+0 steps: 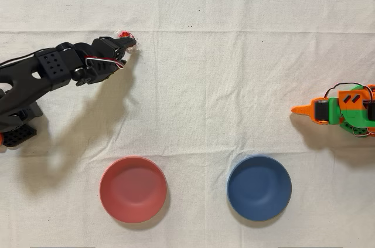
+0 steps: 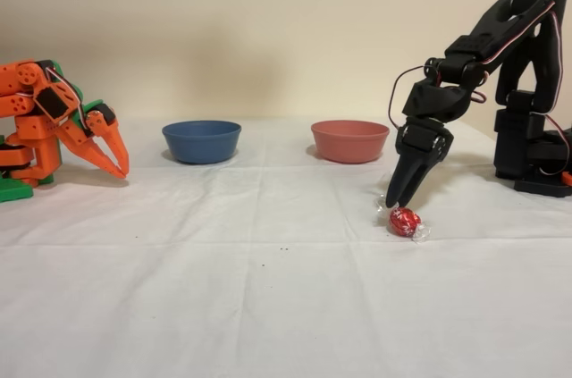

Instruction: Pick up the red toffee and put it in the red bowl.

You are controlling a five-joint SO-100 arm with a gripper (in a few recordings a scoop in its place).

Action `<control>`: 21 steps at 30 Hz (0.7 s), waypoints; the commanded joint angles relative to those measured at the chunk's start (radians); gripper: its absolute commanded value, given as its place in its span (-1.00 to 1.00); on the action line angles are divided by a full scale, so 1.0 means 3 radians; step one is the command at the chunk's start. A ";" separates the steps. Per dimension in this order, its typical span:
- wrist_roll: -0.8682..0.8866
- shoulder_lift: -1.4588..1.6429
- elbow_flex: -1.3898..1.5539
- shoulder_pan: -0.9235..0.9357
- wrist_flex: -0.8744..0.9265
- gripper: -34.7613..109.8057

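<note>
the black arm reaches out over the table (image 2: 268,306), which is covered with a white cloth. its claw (image 2: 399,199) points down at the red toffee (image 2: 405,222) in the fixed view. the tips of the claw are right at the upper left side of the candy, and they look close together, but i cannot tell if they are gripping the wrapper or only touching it. the red toffee seems to lie on the cloth, with its clear twisted ends sticking out on both sides.

in the overhead view the claw (image 1: 130,44) is in the upper left part, and the red toffee (image 1: 125,36) is seen at its tip, partly hidden by the black fingers.

the red bowl (image 1: 133,189) stands in the lower part of the overhead view, well apart from the candy, and it holds nothing. a blue bowl (image 1: 259,187) stands beside it on the right in this view. in the fixed view the red bowl (image 2: 349,140) is behind the claw, and the blue bowl (image 2: 201,141) is to its left.

the orange arm (image 2: 54,123) stands idle at the other side of the table.
</note>
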 commanded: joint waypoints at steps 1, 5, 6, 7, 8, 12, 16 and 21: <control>-0.0005 0.0327 -0.0118 -0.0061 0.0123 -0.16; 0.0056 0.0399 -0.0118 -0.0138 0.0205 -0.16; 0.0077 0.0419 -0.0112 -0.0153 0.0215 -0.16; 0.0097 0.0440 -0.0107 -0.0174 0.0230 -0.16; 0.0118 0.0460 -0.0102 -0.0194 0.0251 -0.16; 0.0179 0.0532 -0.0107 -0.0281 0.0312 -0.16; 0.0205 0.0511 -0.0138 -0.0363 0.0307 -0.16; 0.0266 0.0430 -0.0194 -0.0476 0.0251 -0.16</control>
